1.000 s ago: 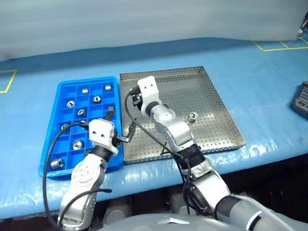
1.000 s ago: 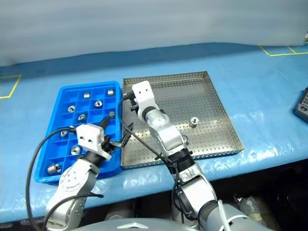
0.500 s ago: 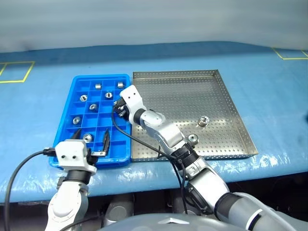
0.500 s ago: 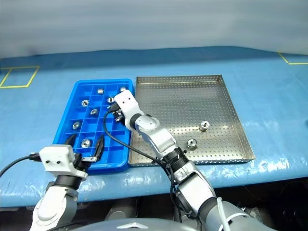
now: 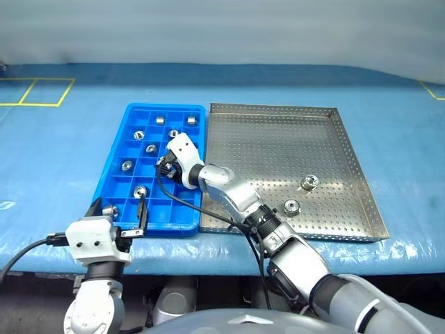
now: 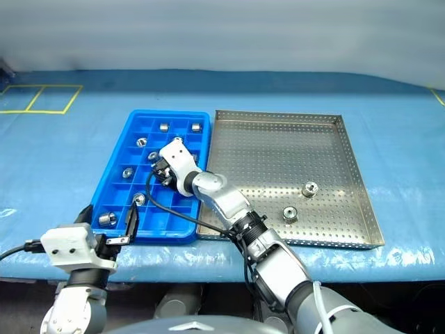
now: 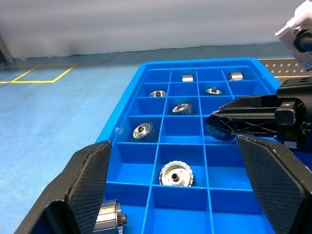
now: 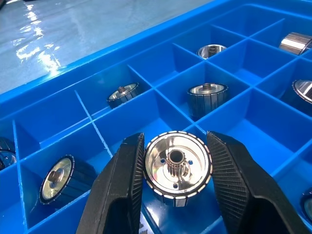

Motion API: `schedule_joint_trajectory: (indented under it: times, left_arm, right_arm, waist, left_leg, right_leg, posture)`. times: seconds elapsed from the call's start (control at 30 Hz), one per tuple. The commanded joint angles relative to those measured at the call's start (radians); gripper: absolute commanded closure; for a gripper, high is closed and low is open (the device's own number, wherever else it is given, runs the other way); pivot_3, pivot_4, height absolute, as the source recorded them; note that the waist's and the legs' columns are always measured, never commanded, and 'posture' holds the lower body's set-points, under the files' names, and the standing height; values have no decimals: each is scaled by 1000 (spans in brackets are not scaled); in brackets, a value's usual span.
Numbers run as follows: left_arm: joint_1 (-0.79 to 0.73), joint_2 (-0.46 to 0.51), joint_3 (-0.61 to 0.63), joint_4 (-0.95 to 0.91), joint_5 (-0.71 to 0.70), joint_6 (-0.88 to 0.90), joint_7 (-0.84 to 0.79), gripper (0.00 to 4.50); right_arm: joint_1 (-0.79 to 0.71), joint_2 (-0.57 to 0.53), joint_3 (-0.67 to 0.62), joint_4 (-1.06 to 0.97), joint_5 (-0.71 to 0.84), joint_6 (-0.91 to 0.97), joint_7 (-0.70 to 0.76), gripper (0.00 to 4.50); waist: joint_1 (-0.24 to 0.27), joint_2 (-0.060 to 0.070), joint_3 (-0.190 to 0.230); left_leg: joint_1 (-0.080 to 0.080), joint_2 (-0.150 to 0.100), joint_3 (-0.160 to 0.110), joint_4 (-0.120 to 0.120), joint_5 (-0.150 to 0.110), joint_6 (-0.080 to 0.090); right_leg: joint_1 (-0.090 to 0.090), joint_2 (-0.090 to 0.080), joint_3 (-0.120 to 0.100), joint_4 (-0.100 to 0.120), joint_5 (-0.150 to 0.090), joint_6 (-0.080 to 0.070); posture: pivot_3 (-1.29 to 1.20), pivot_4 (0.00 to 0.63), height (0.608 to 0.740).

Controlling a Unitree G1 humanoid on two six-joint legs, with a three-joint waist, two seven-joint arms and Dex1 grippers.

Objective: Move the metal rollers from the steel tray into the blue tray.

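The right pincer (image 8: 176, 183) clamps a small shiny silver metal roller (image 8: 177, 167) over the bright blue compartmented plastic tray (image 5: 125, 125), left of centre. The left pincer (image 5: 117, 212) gapes wide and empty at lower left. Two rollers (image 5: 309, 182) lie in the perforated steel tray (image 5: 278, 111) on the blue counter (image 5: 62, 160).

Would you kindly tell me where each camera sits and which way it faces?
Head pair: above, looking down at blue tray, steel tray, both arms.
Left wrist: behind open left gripper, facing along the blue tray; right gripper beyond.
Right wrist: behind right gripper, shut on a roller.
Shared: the blue tray's rollers.
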Motion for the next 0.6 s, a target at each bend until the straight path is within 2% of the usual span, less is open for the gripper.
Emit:
schedule_joint_trajectory:
  times: [0.03,0.23,0.27,0.4,0.6]
  left_arm:
    - [-16,3,-9,-26,8,-27,-6,0]
    - [-89,30,3,3,-17,5,-41,0]
    - [-101,34,5,8,-22,11,-47,0]
    - [-199,67,-3,52,-53,52,-92,0]
    - [-319,103,-32,121,-95,99,-156,0]
  right_arm:
    - [-102,223,-12,25,-3,-25,-26,2144]
    - [-68,165,-36,-61,5,2,-76,238]
    - [-62,156,-40,-79,7,8,-83,43]
    - [-13,83,-88,-195,-16,67,-186,43]
    - [62,-6,-192,-339,-83,162,-355,43]
  waist:
    - [5,0,0]
    - [3,0,0]
    - [2,0,0]
    - [-20,0,0]
    - [-89,0,-1]
  left_leg:
    - [0,0,0,0,0,0]
    - [0,0,0,0,1,-1]
    - [0,0,0,0,1,-1]
    - [-2,0,0,0,1,-2]
    - [-2,0,0,0,2,-3]
  right_leg:
    - [0,0,0,0,0,0]
    - [0,0,0,1,0,0]
    - [0,0,0,1,0,0]
    - [-2,0,0,1,0,0]
    - [-1,0,0,0,1,1]
  posture:
    - [461,150,740]
    - [363,150,740]
    - [363,150,740]
    - [240,150,740]
    - [99,150,740]
